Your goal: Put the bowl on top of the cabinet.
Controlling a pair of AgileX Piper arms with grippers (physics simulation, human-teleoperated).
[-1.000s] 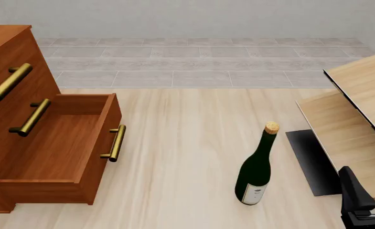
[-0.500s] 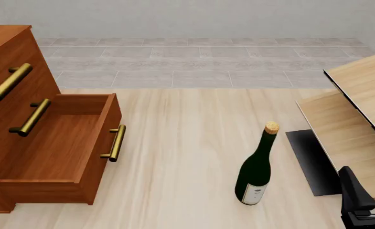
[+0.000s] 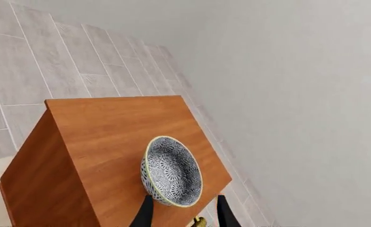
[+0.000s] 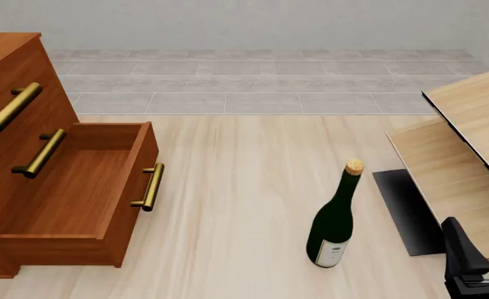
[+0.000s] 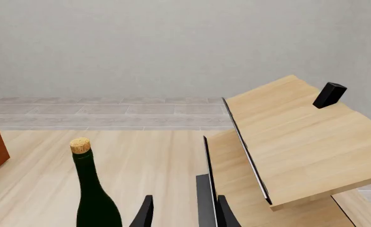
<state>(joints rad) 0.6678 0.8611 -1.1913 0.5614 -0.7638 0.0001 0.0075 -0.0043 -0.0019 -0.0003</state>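
Note:
In the left wrist view the bowl, speckled grey-white, rests on the flat top of the reddish-brown cabinet, close to one edge. My left gripper is open right behind the bowl; only its two dark fingertips show, one on each side of the bowl's near rim. The front view shows the cabinet at the left with one drawer pulled out, but not the bowl or the left gripper. My right gripper is open with nothing between its fingers, low at the front right.
A dark green wine bottle with a cork stands on the light wood floor right of centre. Pale wooden boards lean at the right beside a black panel. Brass handles stick out from the cabinet front.

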